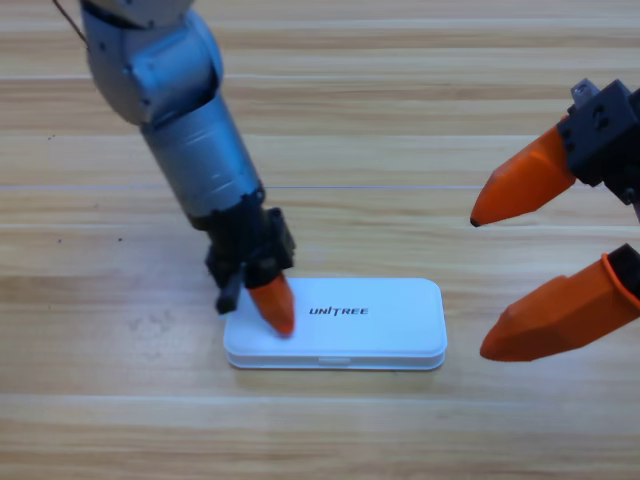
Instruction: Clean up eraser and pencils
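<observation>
A white case (380, 320) with UNITREE lettering lies closed on the wooden table, a little below the middle. My left gripper (277, 318) points down from the upper left, shut, with its orange tip moving over the left end of the case's lid. My right gripper (480, 286) hangs at the right edge, open wide, its two orange jaws pointing left just past the right end of the case, with nothing between them. The eraser and the pencils are hidden or out of view.
The grey left arm (190, 130) slants down from the top left corner over the table (120, 420). The case's front seam, with its small latch, faces the bottom edge.
</observation>
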`<state>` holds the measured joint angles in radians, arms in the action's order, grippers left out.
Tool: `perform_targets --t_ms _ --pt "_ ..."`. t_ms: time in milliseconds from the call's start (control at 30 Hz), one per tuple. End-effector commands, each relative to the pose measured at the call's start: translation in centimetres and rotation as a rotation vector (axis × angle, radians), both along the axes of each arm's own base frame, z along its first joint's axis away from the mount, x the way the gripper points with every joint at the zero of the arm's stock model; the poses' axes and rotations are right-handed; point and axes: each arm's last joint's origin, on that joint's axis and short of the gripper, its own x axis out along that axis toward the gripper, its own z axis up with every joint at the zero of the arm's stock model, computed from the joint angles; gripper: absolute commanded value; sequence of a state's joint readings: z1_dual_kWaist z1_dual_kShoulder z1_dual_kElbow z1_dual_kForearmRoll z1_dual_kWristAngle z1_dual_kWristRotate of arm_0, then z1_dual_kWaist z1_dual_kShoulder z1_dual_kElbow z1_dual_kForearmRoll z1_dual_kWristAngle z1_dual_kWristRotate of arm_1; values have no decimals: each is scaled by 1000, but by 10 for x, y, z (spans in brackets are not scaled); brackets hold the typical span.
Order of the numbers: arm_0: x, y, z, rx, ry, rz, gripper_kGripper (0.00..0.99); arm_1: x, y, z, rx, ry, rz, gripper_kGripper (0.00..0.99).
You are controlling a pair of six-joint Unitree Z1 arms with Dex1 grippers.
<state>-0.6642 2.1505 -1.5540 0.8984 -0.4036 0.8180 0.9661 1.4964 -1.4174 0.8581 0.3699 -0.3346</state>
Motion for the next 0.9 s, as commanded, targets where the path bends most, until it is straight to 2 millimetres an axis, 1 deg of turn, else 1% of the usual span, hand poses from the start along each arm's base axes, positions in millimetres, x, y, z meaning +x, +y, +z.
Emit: perform_targets --t_ms 33,100,167,233,300,433,500,567,600,633,667,700,833,900 --pt "-59 13 98 -95 -148 -68 0 -3 3 -6 6 7 12 990" --pt "-85 17 125 -125 -190 -113 0 -3 3 -6 8 7 11 990" --pt "-110 20 146 -140 -223 -148 0 -3 3 -6 6 8 11 990" --pt "-135 19 162 -152 -238 -165 0 -3 3 -6 8 7 11 990" --pt "-156 15 173 -155 -234 -183 0 -3 2 -6 8 7 9 990" --pt "-181 8 185 -174 -211 -191 0 -3 3 -6 8 7 11 990" --pt "-186 3 188 -186 -185 -161 0 -3 3 -6 6 8 11 990" --pt "-188 -1 189 -196 -176 -166 0 -3 3 -7 5 9 11 990" --pt "-188 -1 190 -198 -183 -167 256 -3 3 -6 6 8 11 990" --pt "-187 -2 190 -190 -193 -163 623 -3 3 -6 6 8 11 990" --pt "-186 -3 188 -182 -197 -161 922 -3 3 -7 5 9 11 990" --pt "-185 -4 188 -181 -199 -163 986 -3 2 -6 6 8 9 990" --pt "-185 -3 185 -165 -220 -180 990 -3 3 -7 5 11 8 990" --pt "-186 -1 185 -174 -251 -248 990 -3 3 -7 6 10 8 990"
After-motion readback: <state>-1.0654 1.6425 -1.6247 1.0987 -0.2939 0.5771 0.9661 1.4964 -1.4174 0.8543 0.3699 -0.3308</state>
